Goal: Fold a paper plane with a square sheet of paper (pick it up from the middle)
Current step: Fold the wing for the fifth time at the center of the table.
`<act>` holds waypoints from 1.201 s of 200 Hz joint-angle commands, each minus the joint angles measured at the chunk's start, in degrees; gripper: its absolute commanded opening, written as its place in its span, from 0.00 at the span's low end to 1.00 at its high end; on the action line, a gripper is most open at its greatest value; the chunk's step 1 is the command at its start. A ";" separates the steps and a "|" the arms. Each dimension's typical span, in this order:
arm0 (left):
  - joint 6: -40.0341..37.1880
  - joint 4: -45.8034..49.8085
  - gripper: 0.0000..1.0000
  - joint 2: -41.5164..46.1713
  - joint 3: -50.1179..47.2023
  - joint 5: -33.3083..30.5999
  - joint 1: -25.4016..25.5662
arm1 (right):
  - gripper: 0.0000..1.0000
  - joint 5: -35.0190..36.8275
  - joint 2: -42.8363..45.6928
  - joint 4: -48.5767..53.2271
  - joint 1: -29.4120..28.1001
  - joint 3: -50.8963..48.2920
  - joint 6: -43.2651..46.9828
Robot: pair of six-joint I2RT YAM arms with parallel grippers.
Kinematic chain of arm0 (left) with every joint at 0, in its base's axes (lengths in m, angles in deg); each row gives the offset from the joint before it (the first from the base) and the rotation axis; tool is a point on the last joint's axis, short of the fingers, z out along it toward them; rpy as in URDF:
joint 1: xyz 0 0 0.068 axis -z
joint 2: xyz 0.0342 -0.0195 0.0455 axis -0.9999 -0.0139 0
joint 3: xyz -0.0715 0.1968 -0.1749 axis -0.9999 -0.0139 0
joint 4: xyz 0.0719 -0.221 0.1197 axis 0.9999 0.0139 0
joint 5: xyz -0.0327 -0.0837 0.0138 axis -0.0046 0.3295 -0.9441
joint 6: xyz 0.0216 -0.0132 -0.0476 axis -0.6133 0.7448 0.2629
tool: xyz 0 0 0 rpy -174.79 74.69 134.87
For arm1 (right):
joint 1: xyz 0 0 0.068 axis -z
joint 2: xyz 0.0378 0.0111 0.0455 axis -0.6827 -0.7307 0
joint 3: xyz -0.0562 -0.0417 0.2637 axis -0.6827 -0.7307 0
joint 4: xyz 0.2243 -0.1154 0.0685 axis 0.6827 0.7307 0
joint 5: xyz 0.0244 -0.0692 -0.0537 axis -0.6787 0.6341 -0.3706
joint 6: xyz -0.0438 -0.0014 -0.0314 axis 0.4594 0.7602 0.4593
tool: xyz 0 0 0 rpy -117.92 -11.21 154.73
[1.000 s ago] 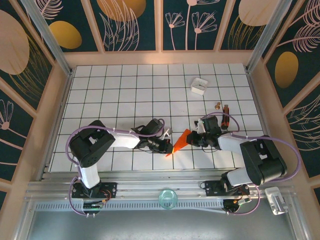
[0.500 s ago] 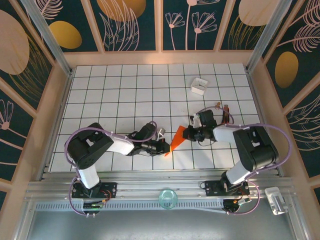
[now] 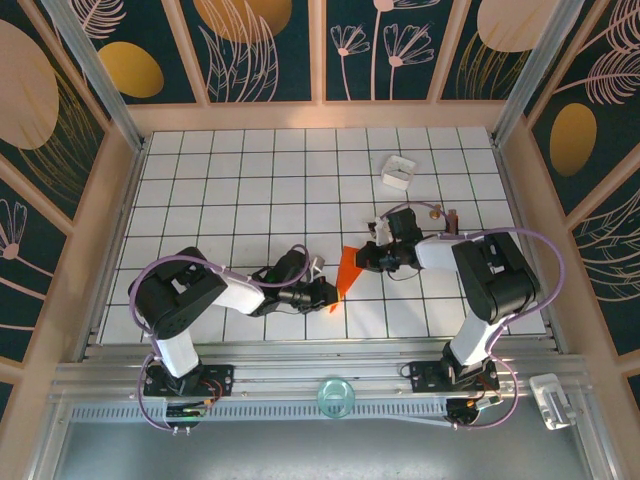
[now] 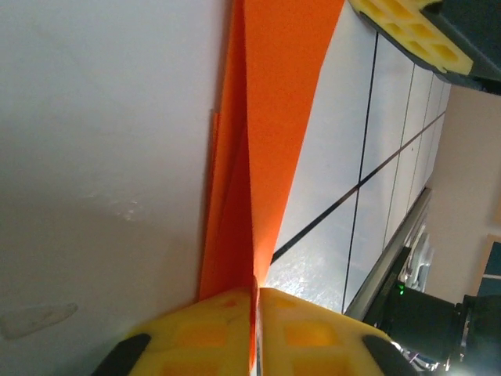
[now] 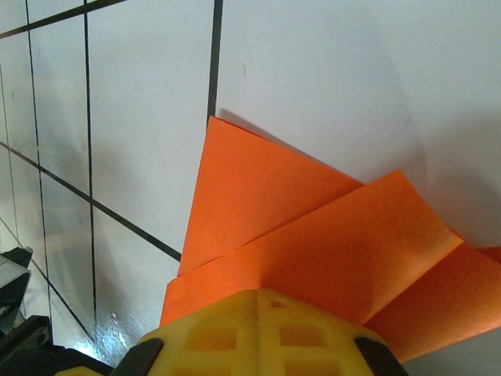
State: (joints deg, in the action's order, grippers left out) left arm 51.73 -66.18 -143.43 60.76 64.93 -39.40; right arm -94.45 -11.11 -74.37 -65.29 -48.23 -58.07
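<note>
Left hand [image 3: 328, 293], right hand [image 3: 360, 259]: folded paper [image 3: 346, 271] between

Black-and-white jointed arms [image 3: 235, 290], looping purple cables [image 3: 190, 258], yellow waffle-patterned gripper pads [image 4: 207, 333]

Both arms are bent low and reach in toward each other. The left gripper [image 3: 328, 294] has its yellow fingers [image 4: 211, 333] squeezed on the near end of the orange paper [image 3: 346, 272]. The right gripper [image 3: 364, 258] is squeezed on the far end.
</note>
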 commanded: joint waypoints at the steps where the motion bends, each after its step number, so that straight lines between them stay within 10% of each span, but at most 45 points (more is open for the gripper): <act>1: -7.35 9.34 0.16 2.43 1.91 -0.84 0.02 | 0.04 3.48 -2.17 1.75 -0.04 0.31 1.96; 111: -24.41 28.92 0.35 4.07 9.60 -5.75 2.35 | 0.04 3.40 -2.07 2.08 0.05 0.23 2.39; 240: -22.28 24.92 0.14 1.31 7.91 -1.89 2.05 | 0.04 4.03 -2.05 2.35 0.05 -0.03 2.58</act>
State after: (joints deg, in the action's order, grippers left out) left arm 28.78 -40.76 -140.59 69.68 61.24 -37.28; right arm -94.40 -11.17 -74.37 -65.29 -48.12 -57.04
